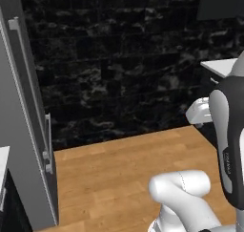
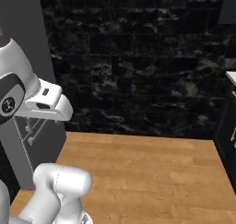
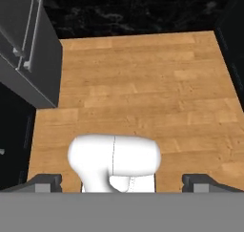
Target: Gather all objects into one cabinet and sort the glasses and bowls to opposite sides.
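hand view: the hand [image 3: 122, 181] is seen at 6 o'clock, its two dark fingertips [image 3: 45, 182] set far apart at either side of the frame, so the jaws are spread wide and nothing is held between them. beyond the fingertips a wooden floor [image 3: 143, 88] is looked down on, reaching up toward 12 o'clock, where a black marbled wall [image 3: 128, 11] is met. at 10 o'clock a dark grey fridge door [image 3: 28, 49] is seen, with a long silver bar handle [image 3: 29, 33] running along it.

in the left base view the same door [image 1: 24, 131] is shown at 9 o'clock, standing tall, with its silver handle [image 1: 28, 97] running down it. part of the hand [image 1: 200, 111] is seen at 3 o'clock as a white block, though its fingers cannot be made out there. the floor [image 1: 119, 169] is spread across the lower half and the wall [image 1: 124, 59] across the upper half. a pale counter edge [image 1: 221, 66] is seen at 2 o'clock.

in the right base view the floor [image 2: 152, 177] and the wall [image 2: 138, 57] are shown again.
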